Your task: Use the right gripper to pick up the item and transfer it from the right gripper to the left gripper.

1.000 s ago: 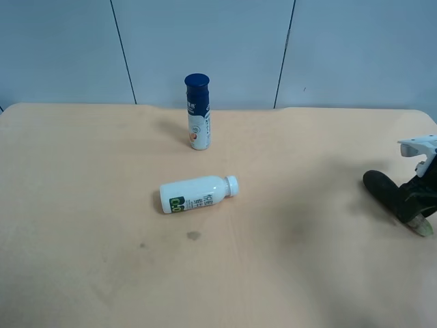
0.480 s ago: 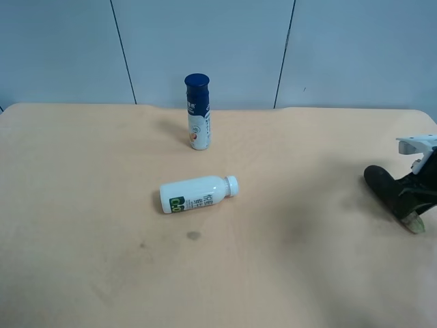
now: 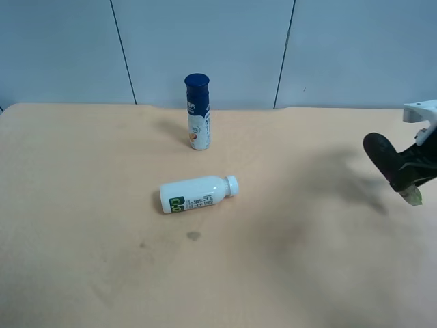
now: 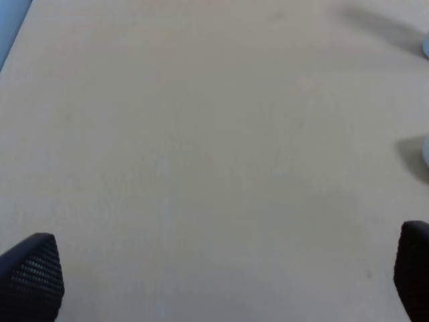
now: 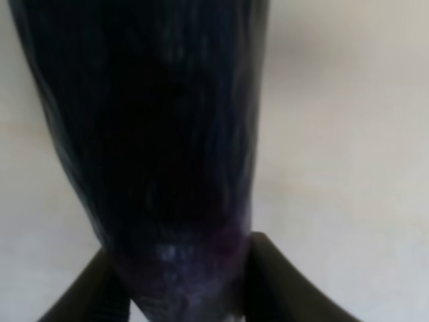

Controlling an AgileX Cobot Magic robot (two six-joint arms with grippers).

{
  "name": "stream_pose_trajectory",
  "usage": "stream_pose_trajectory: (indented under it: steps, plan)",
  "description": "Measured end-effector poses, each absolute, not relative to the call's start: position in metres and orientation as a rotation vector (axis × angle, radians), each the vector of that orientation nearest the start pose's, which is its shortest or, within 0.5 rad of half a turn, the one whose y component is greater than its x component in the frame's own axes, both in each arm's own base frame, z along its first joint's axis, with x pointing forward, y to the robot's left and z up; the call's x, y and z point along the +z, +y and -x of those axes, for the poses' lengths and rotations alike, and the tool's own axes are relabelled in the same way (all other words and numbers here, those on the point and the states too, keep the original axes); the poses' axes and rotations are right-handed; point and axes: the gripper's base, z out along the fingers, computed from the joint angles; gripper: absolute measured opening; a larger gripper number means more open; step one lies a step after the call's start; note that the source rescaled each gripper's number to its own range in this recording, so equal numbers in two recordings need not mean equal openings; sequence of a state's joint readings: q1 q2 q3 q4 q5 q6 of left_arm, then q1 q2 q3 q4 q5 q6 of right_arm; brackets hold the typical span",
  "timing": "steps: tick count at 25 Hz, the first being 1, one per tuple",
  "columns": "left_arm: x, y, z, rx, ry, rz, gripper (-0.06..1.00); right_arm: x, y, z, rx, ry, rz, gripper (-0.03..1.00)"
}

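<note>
1. The right gripper (image 5: 184, 288) is clamped on the eggplant (image 3: 384, 157), with 1 black finger (image 5: 87, 292) pressed against each side of its dark purple body.
2. The eggplant hangs tilted above the table (image 3: 82, 225) at the exterior high view's right edge. Its rounded dark end points up and its pale green tip down, and its shadow lies apart from it on the tabletop.
3. The left gripper (image 4: 221, 268) is spread wide over the tabletop, with nothing between its fingers.
4. Well apart from the eggplant, a white bottle (image 3: 198, 194) lies on its side, and a blue-capped bottle (image 3: 197, 113) stands upright behind it.
</note>
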State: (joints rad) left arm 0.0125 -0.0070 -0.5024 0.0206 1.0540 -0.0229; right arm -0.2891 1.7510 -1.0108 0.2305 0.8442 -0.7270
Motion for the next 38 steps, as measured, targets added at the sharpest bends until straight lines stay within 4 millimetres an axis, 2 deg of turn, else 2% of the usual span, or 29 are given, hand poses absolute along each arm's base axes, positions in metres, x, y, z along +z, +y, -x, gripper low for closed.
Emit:
stream_pose_trajectory:
  steps: [2,7,11,14,20,25,29,32,38]
  plan:
    - [0.278,0.002,0.006,0.018,2.028,0.037,1.00,0.172,-0.051,-0.304,0.202,2.941,0.515,0.00]
    - [0.278,0.002,0.006,0.018,2.028,0.037,1.00,0.176,0.021,-0.307,0.240,2.881,0.805,0.00]
    - [0.278,0.002,0.006,0.018,2.028,0.037,1.00,0.182,0.074,-0.296,0.249,2.807,1.046,0.00]
    - [0.278,0.002,0.006,0.018,2.028,0.037,1.00,0.187,0.103,-0.284,0.235,2.763,1.206,0.00]
    - [0.279,0.001,0.000,0.018,2.067,0.027,1.00,0.200,0.137,-0.262,0.169,2.666,1.404,0.00]
    - [0.280,-0.004,-0.014,-0.019,2.158,-0.078,1.00,0.215,0.165,-0.242,0.138,2.548,1.564,0.00]
    - [0.288,-0.011,-0.018,-0.075,2.175,-0.281,1.00,0.225,0.191,-0.228,0.145,2.462,1.688,0.00]
    - [0.291,-0.014,-0.024,-0.107,2.202,-0.420,1.00,0.240,0.206,-0.224,0.181,2.407,1.706,0.00]
    - [0.291,-0.024,-0.041,-0.149,2.244,-0.776,1.00,0.259,0.214,-0.226,0.249,2.381,1.678,0.00]
